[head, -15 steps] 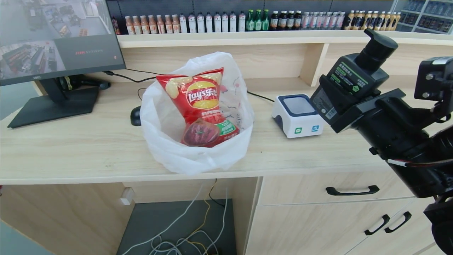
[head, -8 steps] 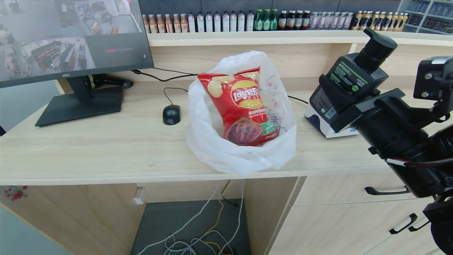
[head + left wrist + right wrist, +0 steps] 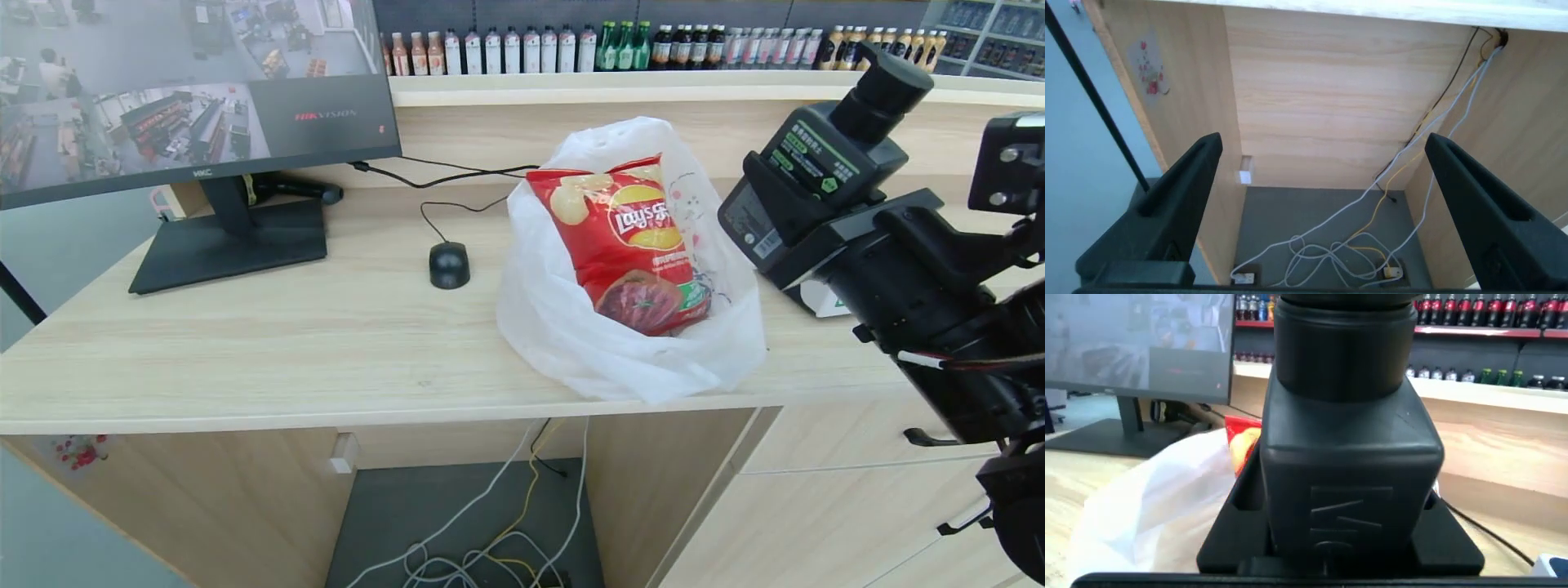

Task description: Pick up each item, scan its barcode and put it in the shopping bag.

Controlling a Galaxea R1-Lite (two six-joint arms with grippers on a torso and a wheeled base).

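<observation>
Black square plastic bottle with a round cap [image 3: 816, 163] is the item in hand, held above the right end of the pale wooden worktop [image 3: 245, 343]. Low on the left, below the worktop's front edge, the left gripper [image 3: 1327, 212] hangs with its fingers spread, empty. On the worktop a dark monitor [image 3: 196, 90] stands toward the back left corner and a black mouse [image 3: 449, 264] lies near the middle. Next comes the thin white plastic shopping bag [image 3: 571, 343] by the front edge, with a red crisp packet [image 3: 633, 237] upright inside. Just right of the bag, the right gripper [image 3: 796, 224] pinches the tilted bottle in front of a white scanner [image 3: 820, 298]. Whether the bottle has been scanned I cannot tell. For bagging, carry it over the open mouth, lower it beside the packet and release low, so the flimsy walls do not fold.
</observation>
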